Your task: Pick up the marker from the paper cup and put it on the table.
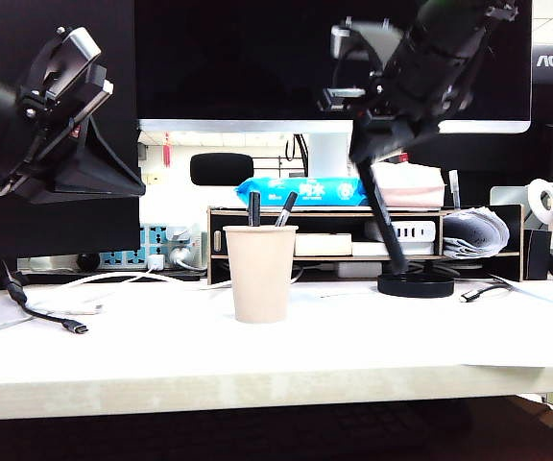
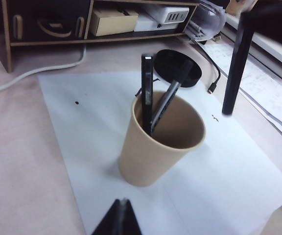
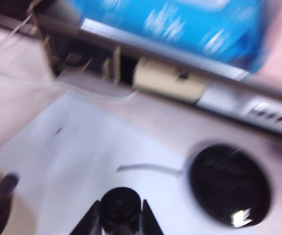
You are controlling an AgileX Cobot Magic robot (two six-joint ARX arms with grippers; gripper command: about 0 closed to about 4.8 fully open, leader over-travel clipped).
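Note:
The off-white paper cup (image 1: 260,274) (image 2: 155,152) stands on the pale table (image 1: 353,346) with two thin pens (image 1: 254,206) (image 2: 147,88) sticking out of it. The thick black marker (image 1: 387,230) (image 2: 234,68) hangs tilted in the air to the right of the cup, its lower end just above the white paper sheet (image 2: 204,186). My right gripper (image 1: 365,158) (image 3: 121,215) is shut on the marker's upper end, seen end-on as a black disc (image 3: 121,204). My left gripper (image 2: 123,201) is shut and empty, hovering well above the table to the left of the cup.
A wooden shelf riser (image 1: 353,235) with a blue wipes pack (image 1: 300,190) stands behind the cup. A black round base (image 1: 416,283) (image 3: 229,183) sits right of the cup. Loose cables (image 1: 65,322) lie at the left, papers and a mug at the right.

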